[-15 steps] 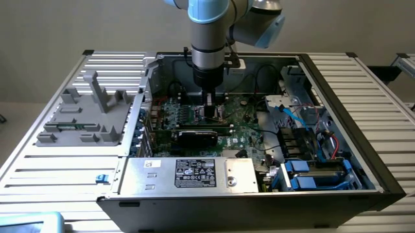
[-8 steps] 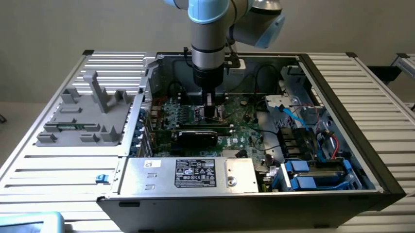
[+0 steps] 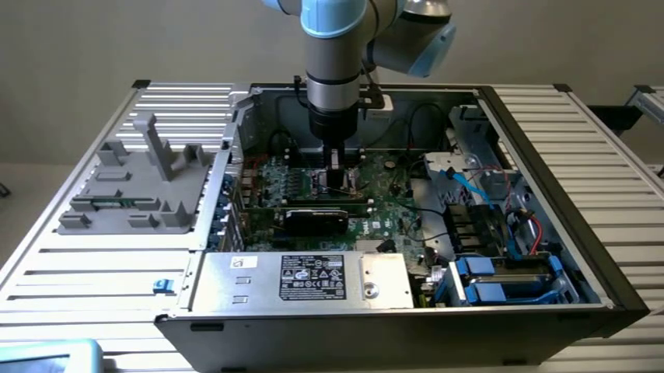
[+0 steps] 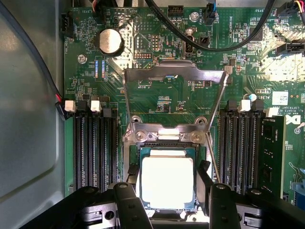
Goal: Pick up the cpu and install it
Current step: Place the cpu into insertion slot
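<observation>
1. The cpu (image 4: 167, 182) is a small flat square chip with a bright silver top and a thin green rim.
2. It is level, top up, squared within the socket (image 4: 167, 136), whose plate (image 4: 174, 71) stands open.
3. Memory slots (image 4: 93, 148) flank it on both sides, mid-motherboard (image 4: 86, 76).

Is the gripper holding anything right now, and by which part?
The gripper holds the cpu by its two opposite side edges, down at the open socket.
</observation>
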